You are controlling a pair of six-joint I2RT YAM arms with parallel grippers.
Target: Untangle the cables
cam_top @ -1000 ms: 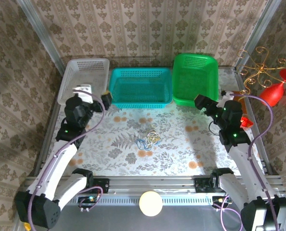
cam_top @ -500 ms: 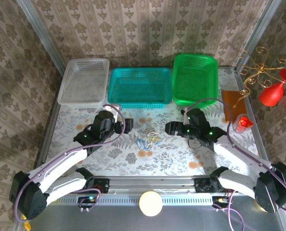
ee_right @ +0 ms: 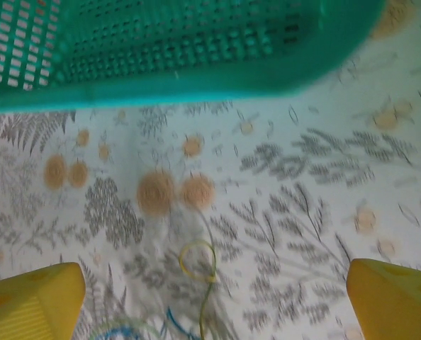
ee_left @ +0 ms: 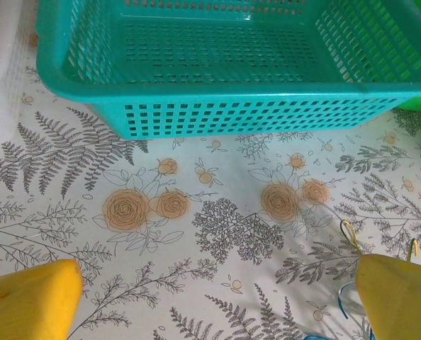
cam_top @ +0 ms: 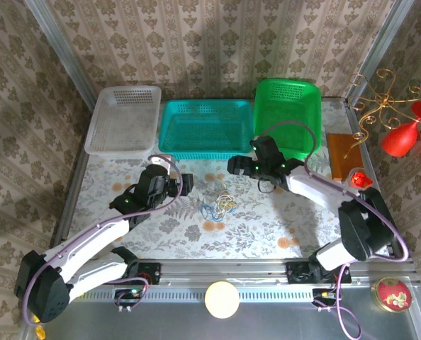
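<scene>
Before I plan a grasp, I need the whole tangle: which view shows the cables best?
Top external: the whole bundle of cables lies unobstructed. Left wrist catches loop ends at its lower right; right wrist, blurred, has a yellowish loop and blue strands at its bottom.

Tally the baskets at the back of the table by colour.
White basket: 1
Teal basket: 1
Green basket: 1
Total: 3
</scene>
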